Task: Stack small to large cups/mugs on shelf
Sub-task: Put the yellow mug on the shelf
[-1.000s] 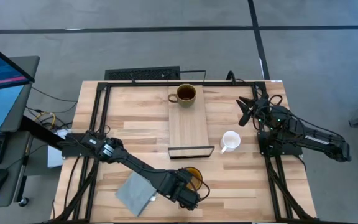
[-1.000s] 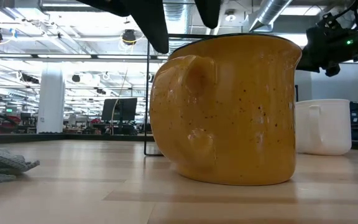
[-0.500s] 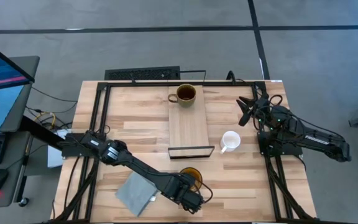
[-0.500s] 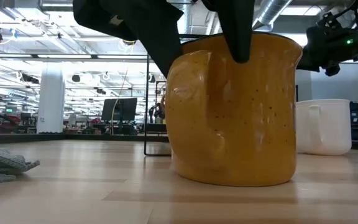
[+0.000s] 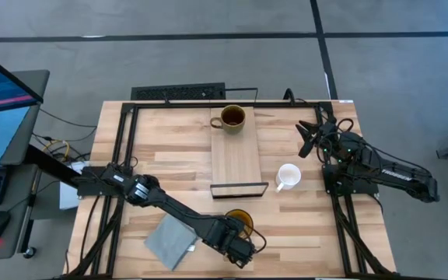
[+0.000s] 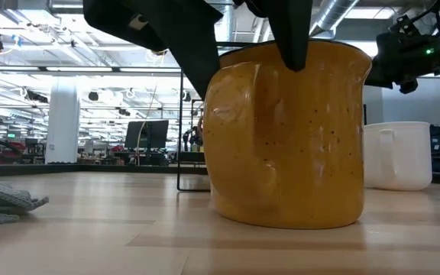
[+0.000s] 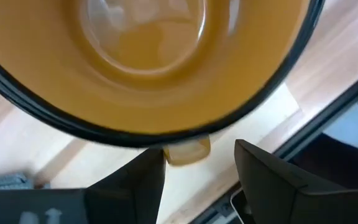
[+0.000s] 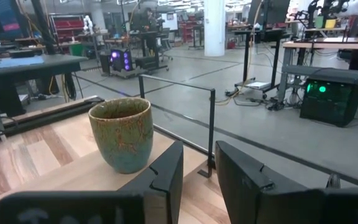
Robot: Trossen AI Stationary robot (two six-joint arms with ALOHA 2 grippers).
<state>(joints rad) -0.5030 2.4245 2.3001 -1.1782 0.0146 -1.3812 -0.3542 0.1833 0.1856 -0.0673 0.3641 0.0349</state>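
Three cups stand in the scene: one wide yellow-orange speckled mug (image 5: 241, 220) at the near edge of the slatted wooden tabletop (image 5: 177, 148), one small white handled mug (image 5: 288, 176) to the right, and one dark olive-brown glazed cup (image 5: 232, 118) at the far end of the single long pale-wood shelf plank (image 5: 236, 159). There is one grey-blue square cloth (image 5: 169, 241) at the near left. Two dark robot arms are present, each with one two-fingered tool, the left tool (image 5: 238, 250) and the right tool (image 5: 310, 137).

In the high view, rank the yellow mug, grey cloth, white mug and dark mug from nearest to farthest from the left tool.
1. Yellow mug, at the left tool.
2. Grey cloth, beside it.
3. White mug, right of the shelf.
4. Dark mug, on the shelf's far end.
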